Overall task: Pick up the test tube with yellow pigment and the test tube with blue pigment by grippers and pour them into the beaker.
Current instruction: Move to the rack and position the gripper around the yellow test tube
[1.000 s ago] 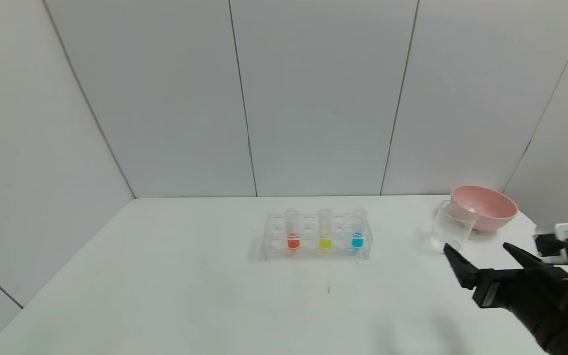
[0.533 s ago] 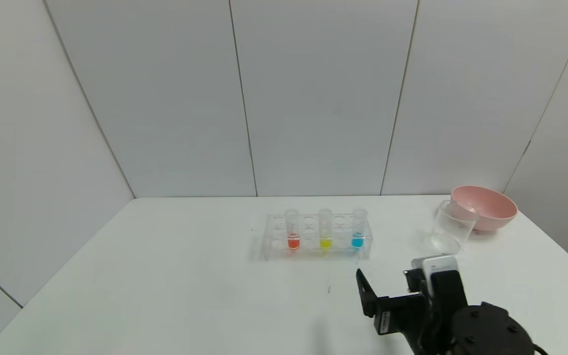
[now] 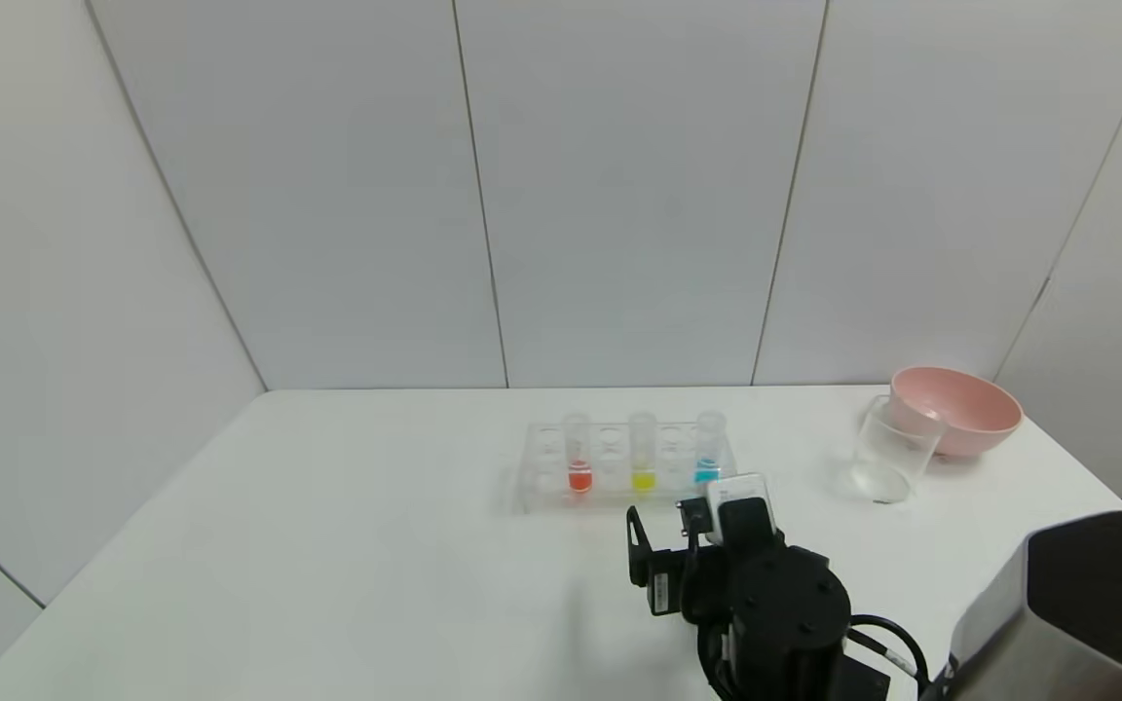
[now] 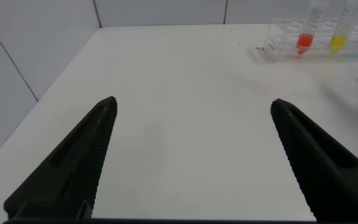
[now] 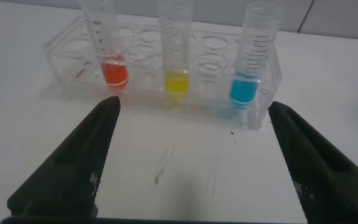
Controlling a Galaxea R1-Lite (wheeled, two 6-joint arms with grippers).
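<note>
Right gripper [image 3: 660, 534]: jaws spread wide, empty, just before the rack [image 3: 532, 477].
Yellow tube [image 3: 642, 452]: upright in rack.
Blue tube [image 3: 708, 449]: likewise.
Beaker [image 3: 890, 450]: beside pink bowl [image 3: 960, 407].
Left gripper [image 4: 191, 106]: jaws apart, empty.

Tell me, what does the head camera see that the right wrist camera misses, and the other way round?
Only the head view shows the beaker, the pink bowl just behind it, and the right arm's body reaching in over the table.

Only the right wrist view shows the printed scale marks on the tubes.

Both show the clear rack holding the orange tube, the yellow tube and the blue tube, all upright.
</note>
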